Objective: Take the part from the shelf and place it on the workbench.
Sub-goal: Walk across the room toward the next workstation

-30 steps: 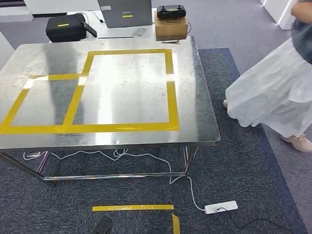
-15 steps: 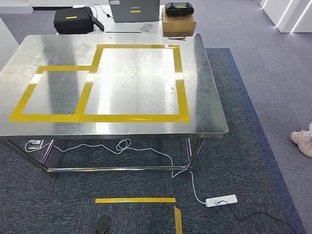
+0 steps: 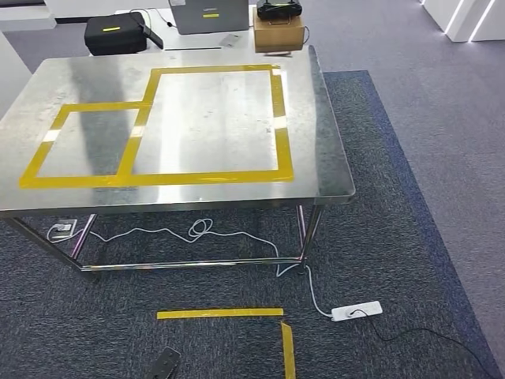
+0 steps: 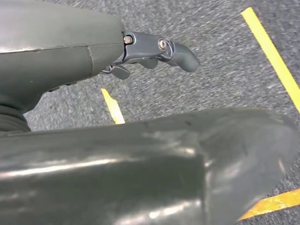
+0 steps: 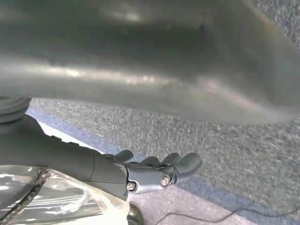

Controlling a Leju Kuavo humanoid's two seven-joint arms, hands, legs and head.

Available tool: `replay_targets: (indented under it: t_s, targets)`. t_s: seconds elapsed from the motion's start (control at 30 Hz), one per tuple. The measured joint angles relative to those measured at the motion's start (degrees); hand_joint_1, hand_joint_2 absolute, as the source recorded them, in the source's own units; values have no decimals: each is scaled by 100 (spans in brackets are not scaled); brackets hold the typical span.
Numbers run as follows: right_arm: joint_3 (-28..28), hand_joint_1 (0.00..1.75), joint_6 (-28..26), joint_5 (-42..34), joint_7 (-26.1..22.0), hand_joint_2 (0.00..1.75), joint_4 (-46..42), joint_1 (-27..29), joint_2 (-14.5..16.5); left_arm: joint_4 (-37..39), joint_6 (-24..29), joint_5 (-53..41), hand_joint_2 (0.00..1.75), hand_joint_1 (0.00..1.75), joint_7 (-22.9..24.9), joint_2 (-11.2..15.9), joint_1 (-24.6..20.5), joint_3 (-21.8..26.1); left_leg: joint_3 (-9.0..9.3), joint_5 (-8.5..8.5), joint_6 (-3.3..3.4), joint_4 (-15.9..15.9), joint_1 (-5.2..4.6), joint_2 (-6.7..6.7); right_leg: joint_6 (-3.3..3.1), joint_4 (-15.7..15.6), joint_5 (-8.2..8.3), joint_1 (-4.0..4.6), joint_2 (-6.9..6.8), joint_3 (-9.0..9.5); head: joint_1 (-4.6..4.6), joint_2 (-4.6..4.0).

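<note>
Workbench (image 3: 178,134) upper left of head view, steel top bare inside yellow tape outlines. Left hand (image 4: 148,51) fingers extended, empty. Right hand (image 5: 155,171) against clear plastic-wrapped part (image 5: 46,197); grip unclear.

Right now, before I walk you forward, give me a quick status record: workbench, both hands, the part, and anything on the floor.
Workbench: steel top marked with yellow tape outlines.
Left hand: over the carpet, fingers apart, holding nothing.
Right hand: fingers stretched out; clear plastic wrapping lies against it, cannot tell whether it is held.
Part: not identifiable; possibly inside that wrapping.
Floor: power strip and white cable near the workbench legs.
Behind workbench: black case, cardboard box.
</note>
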Motion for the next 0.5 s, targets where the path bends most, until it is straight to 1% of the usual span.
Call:
replay_targets:
  t_s: [0.03, 0.07, 0.1, 0.13, 0.17, 0.23, 0.27, 0.3, 0.33, 0.4, 0.43, 0.47, 0.5]
  targets:
    - [0, 0, 0, 0, 0, 0, 0, 1, 0, 0, 0, 0, 0, 0, 0, 1, 0, 4, 210, 177, 5, -299, 8, 0, 11, 26, 18, -1, 1, -41, -1, 0]
    - [0, 0, 0, 0, -1, 0, 0, 2, 1, 0, 0, 0, 0, 0, 0, 2, -1, 8, 468, 353, 23, -727, 12, -1, 23, 52, 30, -1, 2, -77, -1, 0]
    - [1, 0, 0, 0, -2, 0, 1, -1, 1, 0, 0, 0, 0, 0, -1, 4, -3, 11, 695, 471, 49, -1134, 7, -4, 45, 79, 43, 5, 3, -112, 1, 0]
    - [1, 0, 0, 1, -3, 0, 1, -5, 2, 0, 0, 1, 0, 0, -2, 6, -6, 15, 844, 532, 75, -1428, -2, -6, 77, 99, 65, 9, 4, -144, 2, 0]
    - [2, 0, 0, 1, -4, 0, 2, -8, 2, 0, 0, 2, 0, 0, -4, 7, -6, 17, 907, 542, 100, -1584, -15, -9, 116, 109, 93, 10, 4, -173, 3, 0]
    - [2, 0, 0, 2, -6, 0, 2, -6, 2, 0, 1, 9, 0, 0, -11, 7, 2, 21, 876, 571, 159, -1636, -29, -6, 206, 108, 150, 4, 5, -205, 5, 0]
    - [2, 0, 0, 2, -7, 0, 2, -3, 1, 0, 2, 12, 0, 0, -15, 5, 3, 23, 854, 610, 203, -1654, -24, 3, 240, 131, 121, -4, 10, -239, 8, 0]
    - [2, 0, 0, 2, -6, 0, 2, -2, -1, 0, 3, 14, 0, 0, -19, 3, 1, 24, 822, 656, 255, -1674, -16, 11, 266, 233, 13, -8, 17, -296, 15, 0]
    - [2, 0, 0, 2, -6, 0, 2, -3, -2, 0, 3, 15, 0, 0, -23, -1, -5, 25, 781, 704, 301, -1694, -9, 20, 285, 446, -174, -12, 25, -391, 22, 0]
    - [3, 0, 1, 7, -6, 0, 4, -3, -1, 0, 3, 15, 0, 0, -29, -7, -9, 24, 669, 786, 351, -1686, -24, 28, 314, 1164, -653, -18, 33, -647, 32, 0]
    - [3, 0, 2, 8, -5, 0, 5, -2, -1, 0, 3, 15, 0, 0, -31, -9, -7, 24, 608, 826, 358, -1679, -36, 31, 326, 1504, -801, -19, 33, -744, 30, 0]
    - [3, 0, 2, 8, -4, 0, 6, 2, -1, 0, 3, 15, 0, 0, -32, -9, -4, 25, 547, 867, 360, -1668, -48, 33, 332, 1699, -830, -18, 34, -765, 28, 0]
    - [3, 0, 2, 5, -2, 0, 7, 5, -2, 0, 3, 15, 0, 0, -32, -9, -3, 25, 489, 902, 358, -1651, -57, 34, 332, 1692, -746, -18, 34, -690, 28, 0]
